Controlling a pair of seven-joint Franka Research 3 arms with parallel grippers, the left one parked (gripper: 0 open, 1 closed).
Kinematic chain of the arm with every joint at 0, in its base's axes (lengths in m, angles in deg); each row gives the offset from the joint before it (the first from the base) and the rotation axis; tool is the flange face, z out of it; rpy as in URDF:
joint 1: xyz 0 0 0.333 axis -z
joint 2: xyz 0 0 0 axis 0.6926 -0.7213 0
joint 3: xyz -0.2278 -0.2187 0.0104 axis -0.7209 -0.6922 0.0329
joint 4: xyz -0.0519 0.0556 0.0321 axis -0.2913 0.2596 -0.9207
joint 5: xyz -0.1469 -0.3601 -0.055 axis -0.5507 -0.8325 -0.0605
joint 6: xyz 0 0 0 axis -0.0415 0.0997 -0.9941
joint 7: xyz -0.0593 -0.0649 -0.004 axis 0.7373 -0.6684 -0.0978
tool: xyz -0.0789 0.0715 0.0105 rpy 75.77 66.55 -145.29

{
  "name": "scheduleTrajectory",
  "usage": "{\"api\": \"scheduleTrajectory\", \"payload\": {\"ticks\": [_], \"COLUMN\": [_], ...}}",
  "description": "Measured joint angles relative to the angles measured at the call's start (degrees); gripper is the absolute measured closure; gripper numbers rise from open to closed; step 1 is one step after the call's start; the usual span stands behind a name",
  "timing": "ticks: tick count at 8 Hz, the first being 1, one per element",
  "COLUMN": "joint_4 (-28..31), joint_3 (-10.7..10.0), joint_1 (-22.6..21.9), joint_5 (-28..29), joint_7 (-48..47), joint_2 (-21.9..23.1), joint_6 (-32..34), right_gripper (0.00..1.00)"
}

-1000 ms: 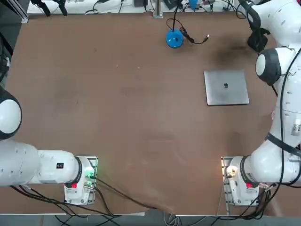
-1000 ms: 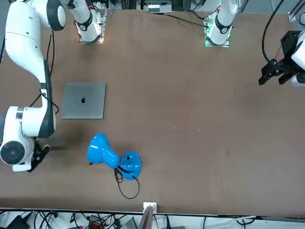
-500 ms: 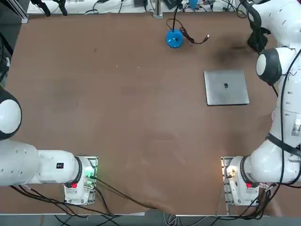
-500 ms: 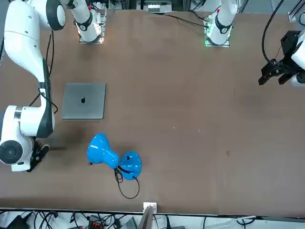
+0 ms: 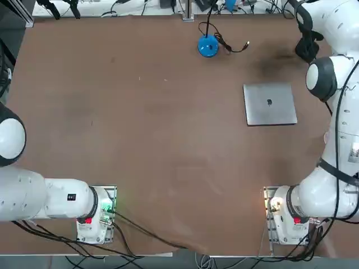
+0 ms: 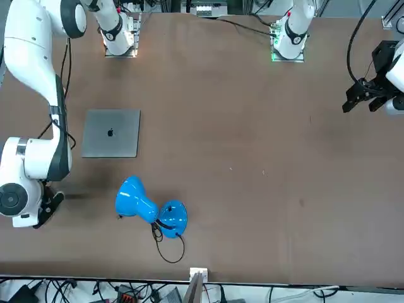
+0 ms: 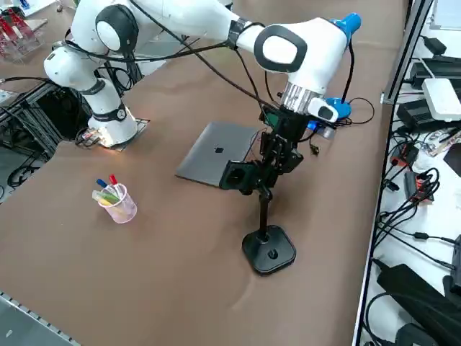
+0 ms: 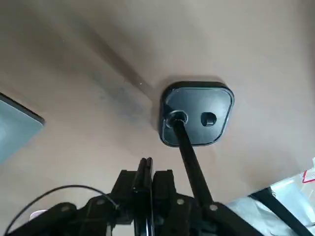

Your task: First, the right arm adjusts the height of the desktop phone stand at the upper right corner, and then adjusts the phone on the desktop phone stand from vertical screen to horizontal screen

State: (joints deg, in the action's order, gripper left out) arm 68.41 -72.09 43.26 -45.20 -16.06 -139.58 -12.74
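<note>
**Black stand at the far right corner: lift straight, mind the edge**

Right side view. Black desktop phone stand upright on the brown table, near its right edge. Thin pole rising to a clamp, with a dark slab, taken for the phone, at the head. Tool of the right arm down at that head, fingers pressed together. Cannot tell whether a thin part of the clamp is nipped between them. For the height step, best to pull along the pole's own line. Any sideways drag likely to tip or slide so small a base. Worth moving slowly and watching the base for lift.

Right wrist view. Rounded base flat on the table, pole passing just beside the closed fingers, not between them. Better to confirm a real hold on the head before pulling.

Top view. Stand hidden beneath the arm at the far right corner. Silver-grey device nearer and to the left. Blue stand with its cable well apart, farther left along the far edge. Open table to the left, little room rightward.

Front view. Same picture: elbow over the table's side, wide bare table toward the middle. Safest to swing inward when turning the phone later, away from the edge.
</note>
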Motion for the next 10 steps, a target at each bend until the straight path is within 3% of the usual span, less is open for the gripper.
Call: {"api": "scheduleTrajectory", "payload": {"ticks": [10], "joint_4": [-0.5], "joint_3": [0.0], "joint_1": [0.0], "joint_5": [0.1], "joint_7": [0.0], "joint_2": [2.7], "joint_6": [0.9], "right_gripper": [0.81]}}
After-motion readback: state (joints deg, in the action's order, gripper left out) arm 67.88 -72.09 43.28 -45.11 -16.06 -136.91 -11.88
